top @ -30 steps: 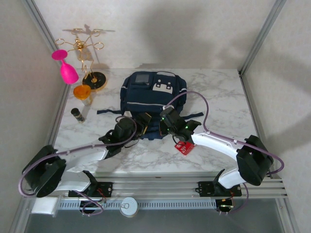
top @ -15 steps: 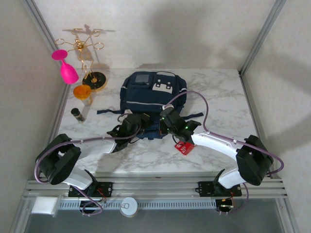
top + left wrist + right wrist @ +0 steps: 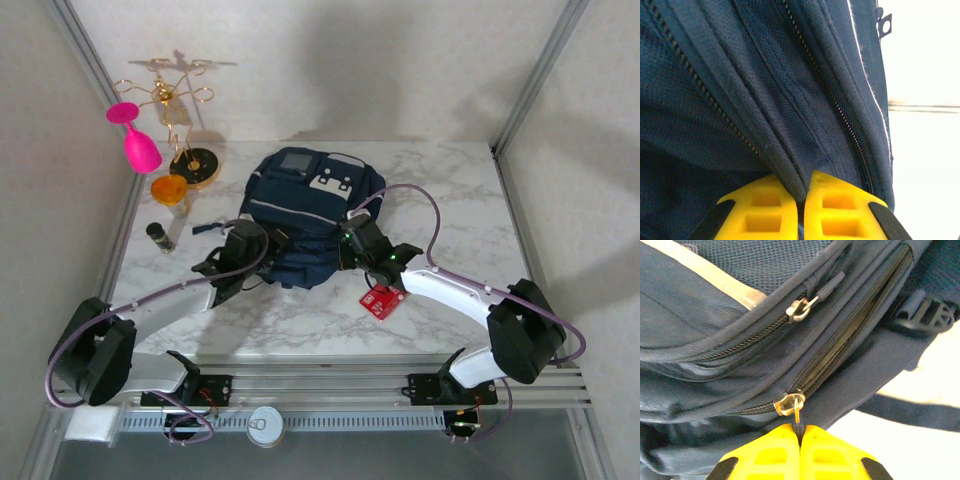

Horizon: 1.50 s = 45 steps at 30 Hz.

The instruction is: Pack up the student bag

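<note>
The navy student bag lies mid-table, its near edge lifted and bunched. At that edge on the left, my left gripper is shut on a fold of the bag. In the left wrist view, the yellow fingers pinch a seam of the bag's fabric beside a zipper, with the left gripper closed tight. My right gripper is on the bag's near right side. In the right wrist view, the right gripper is shut on the dark zipper pull under a silver slider. A second slider sits above.
At the back left stand a gold wire rack with a pink goblet, an orange cup and a small dark cylinder. A red flat item lies under the right arm. A round tin rests on the front rail.
My left gripper went from open to shut on the bag's fabric and pulled it left. The bag's near edge shifted left and bunched. The right gripper kept hold of the zipper pull.
</note>
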Each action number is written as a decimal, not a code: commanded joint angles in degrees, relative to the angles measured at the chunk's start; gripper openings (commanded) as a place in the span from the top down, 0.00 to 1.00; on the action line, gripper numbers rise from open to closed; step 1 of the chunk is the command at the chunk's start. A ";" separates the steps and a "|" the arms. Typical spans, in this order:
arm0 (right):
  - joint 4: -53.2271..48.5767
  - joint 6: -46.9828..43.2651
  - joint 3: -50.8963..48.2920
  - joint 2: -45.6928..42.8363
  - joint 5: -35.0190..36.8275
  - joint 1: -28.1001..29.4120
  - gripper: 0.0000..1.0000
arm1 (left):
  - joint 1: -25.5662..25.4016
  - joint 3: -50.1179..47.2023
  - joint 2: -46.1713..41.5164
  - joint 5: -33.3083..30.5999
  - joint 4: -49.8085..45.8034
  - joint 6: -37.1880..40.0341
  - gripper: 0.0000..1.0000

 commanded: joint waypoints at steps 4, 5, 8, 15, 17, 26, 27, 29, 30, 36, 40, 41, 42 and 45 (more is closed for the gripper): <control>-4.63 0.71 4.06 2.99 7.10 4.85 1.00 | 6.12 3.42 -0.67 1.42 -6.25 8.84 0.72; -4.52 1.26 4.56 3.44 6.59 5.13 1.00 | 5.43 2.95 -1.26 1.64 -5.47 7.73 0.63; -2.80 2.55 3.87 3.49 4.39 5.22 1.00 | 1.35 -2.30 -4.99 0.10 0.27 1.21 0.47; -1.52 2.06 2.97 3.92 3.51 5.46 1.00 | -8.14 -6.83 -4.00 -4.65 11.43 -13.07 0.31; -0.92 2.07 2.76 3.88 3.43 5.45 1.00 | -9.74 -6.11 -1.66 -6.60 13.21 -15.98 0.31; 0.59 0.92 2.84 4.50 4.39 5.51 1.00 | -13.17 -0.16 11.18 -13.28 14.26 -22.17 0.44; 0.48 0.50 3.07 4.77 4.76 5.52 1.00 | -13.26 -0.17 11.91 -13.95 14.73 -22.06 0.48; -0.39 0.04 3.77 5.24 5.98 5.52 1.00 | -13.09 0.62 12.86 -15.13 11.90 -21.84 0.58; -0.83 -0.18 4.02 5.33 6.66 5.51 1.00 | -13.01 0.55 13.06 -15.45 11.91 -21.43 0.65; -2.26 -1.08 4.00 4.06 8.88 4.53 1.00 | -12.91 -0.45 10.07 -17.75 8.09 -18.86 1.00; -3.54 -1.39 3.09 2.86 12.09 2.74 1.00 | -12.78 -1.63 6.14 -18.79 4.37 -16.54 1.00; -3.33 -1.23 2.64 2.43 11.46 1.55 1.00 | -12.82 -1.94 4.94 -18.98 3.19 -16.02 1.00; -3.23 -1.23 2.34 1.97 10.88 0.47 1.00 | -12.82 -2.40 3.68 -19.15 2.57 -15.27 1.00; -2.89 -1.91 1.96 1.22 11.29 -1.91 1.00 | -12.58 -3.81 0.41 -19.48 0.36 -13.48 1.00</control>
